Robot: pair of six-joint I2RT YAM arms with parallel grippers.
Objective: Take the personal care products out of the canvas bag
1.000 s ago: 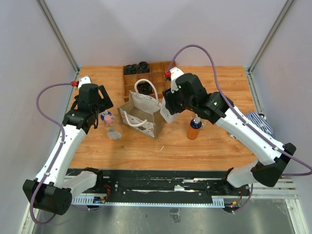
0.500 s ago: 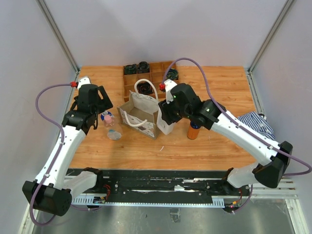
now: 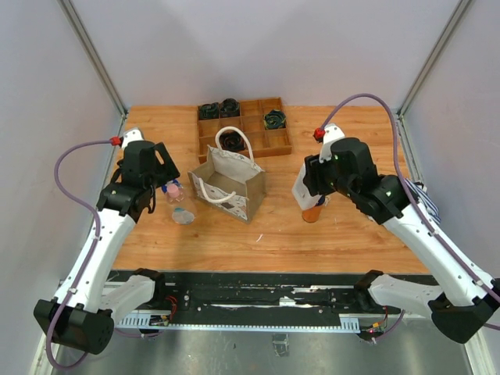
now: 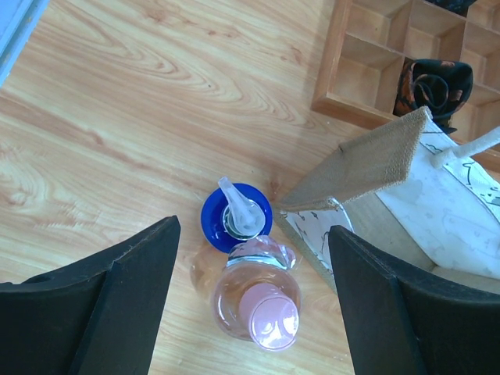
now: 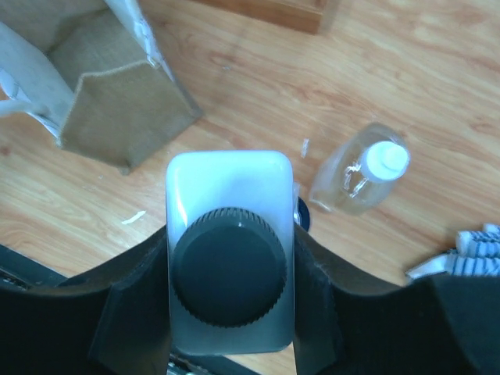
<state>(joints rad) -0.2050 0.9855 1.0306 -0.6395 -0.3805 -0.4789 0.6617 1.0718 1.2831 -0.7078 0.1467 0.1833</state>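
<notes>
The canvas bag (image 3: 228, 184) stands open at mid-table, its back rope handle up, the front one flopped down. My right gripper (image 3: 306, 190) is to the right of it, shut on a pale white bottle (image 5: 230, 203) with a black cap, held above the amber-orange bottle (image 3: 312, 211). A clear white-capped bottle (image 5: 361, 176) lies on the wood just beyond. To the left of the bag, my left gripper (image 4: 251, 234) hangs open over a pink-capped bottle (image 4: 260, 303) and a blue pump bottle (image 4: 236, 216), touching neither.
A wooden compartment tray (image 3: 251, 139) with black coiled rolls (image 3: 230, 141) stands behind the bag. A blue-and-white striped cloth (image 3: 420, 200) lies at the right edge of the table. Grey walls and metal posts close in the sides and back.
My right gripper has carried the pale white bottle away from the bag's right side, rightward to above the amber-orange bottle. The left arm has barely moved.
</notes>
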